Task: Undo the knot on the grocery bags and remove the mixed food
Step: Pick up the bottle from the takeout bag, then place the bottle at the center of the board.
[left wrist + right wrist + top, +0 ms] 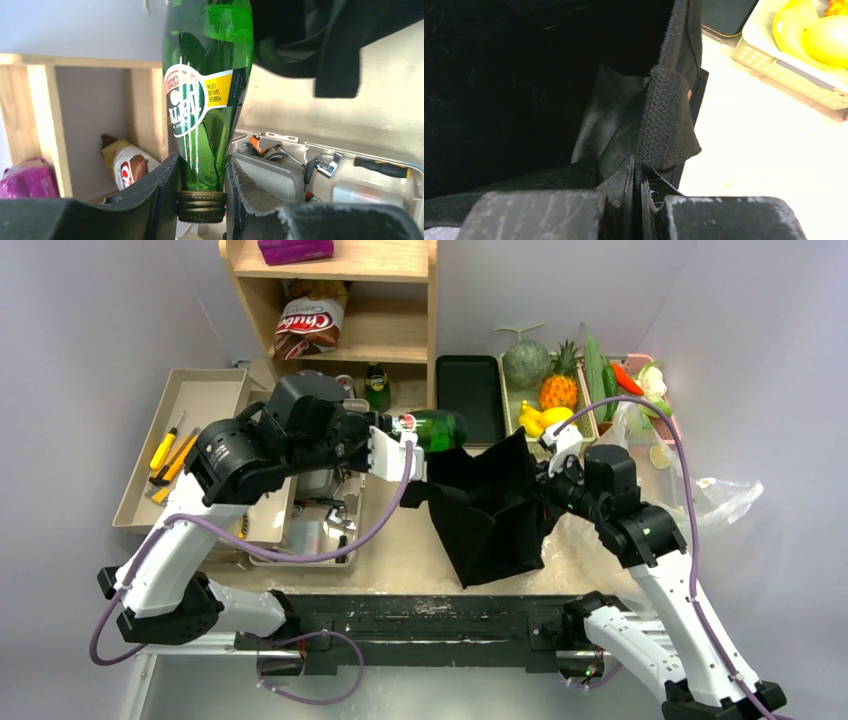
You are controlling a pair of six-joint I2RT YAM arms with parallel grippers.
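My left gripper [398,438] is shut on the neck of a green bottle [432,429], just above its cap, and holds it level beside the open top of the black cloth bag [490,508]. In the left wrist view the bottle [210,75] sits between my fingers [202,167]. My right gripper [548,478] is shut on the bag's right rim and holds it up; the right wrist view shows the jaws [636,172] pinching black cloth [524,100]. The crinkly see-through bag [715,495] lies at the right. A melon [525,362], cucumber [597,375] and yellow citrus [555,418] rest in trays behind.
A wooden shelf [420,300] at the back holds a chip packet [310,325] and a second green bottle [377,388]. A flat black tray [470,395] lies beside it. A beige tray [135,495] with yellow-handled tools and a clear bin [310,540] are at the left.
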